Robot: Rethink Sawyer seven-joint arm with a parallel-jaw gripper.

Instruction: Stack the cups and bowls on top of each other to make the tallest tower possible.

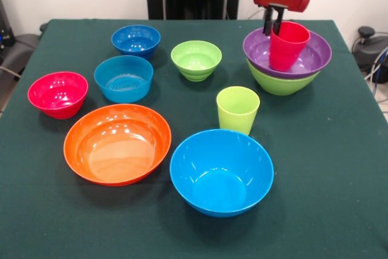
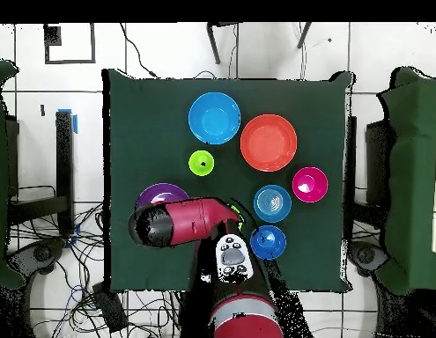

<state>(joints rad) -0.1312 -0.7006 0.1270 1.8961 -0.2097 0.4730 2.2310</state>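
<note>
I have the claw (image 1: 274, 23) at the far corner of the desk (image 1: 339, 174), its fingers straddling the left-side rim of the red cup (image 1: 287, 45), one finger inside and one outside, closed narrowly on that wall. The cup stands upright in the purple bowl (image 1: 315, 56), which nests in the large lime bowl (image 1: 279, 83); wide pieces at the bottom make a steady base, I judge. So the tower sits directly under the claw. Everything else lies spread apart for easy picking: the lime cup (image 1: 237, 108) nearest, then the small lime bowl (image 1: 196, 59), the big blue bowl (image 1: 221, 171), the orange bowl (image 1: 117, 143) and the pink bowl (image 1: 57, 93). From overhead my arm (image 2: 190, 220) hides most of the stack.
</note>
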